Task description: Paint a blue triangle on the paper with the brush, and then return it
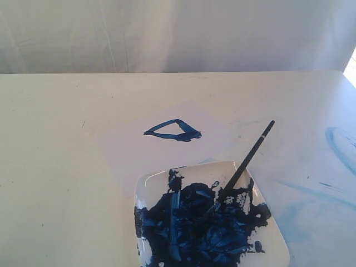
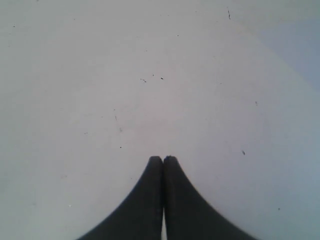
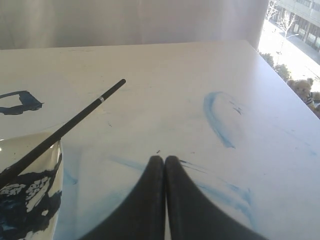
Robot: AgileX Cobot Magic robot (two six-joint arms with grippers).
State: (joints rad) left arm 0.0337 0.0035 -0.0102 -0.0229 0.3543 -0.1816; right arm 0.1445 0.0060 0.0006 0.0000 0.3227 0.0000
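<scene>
The blue triangle [image 1: 173, 131] is painted in thick dark strokes on the pale paper [image 1: 167, 150] at mid-table. The brush [image 1: 245, 165] leans with its bristles in the blue paint on the white plate [image 1: 272, 233], its black handle sticking up and out past the plate's far rim. The right wrist view shows the same brush [image 3: 65, 129], part of the triangle [image 3: 20, 102] and the plate's corner [image 3: 50, 190]. My right gripper [image 3: 164, 159] is shut and empty, off to the side of the brush. My left gripper [image 2: 163, 159] is shut over bare table. Neither arm appears in the exterior view.
Faint light-blue curved smears [image 1: 339, 147] mark the table on the right, also seen as smears [image 3: 217, 117] in the right wrist view. The table's right edge [image 3: 285, 80] lies beyond them. A pale curtain [image 1: 167, 33] hangs behind the table.
</scene>
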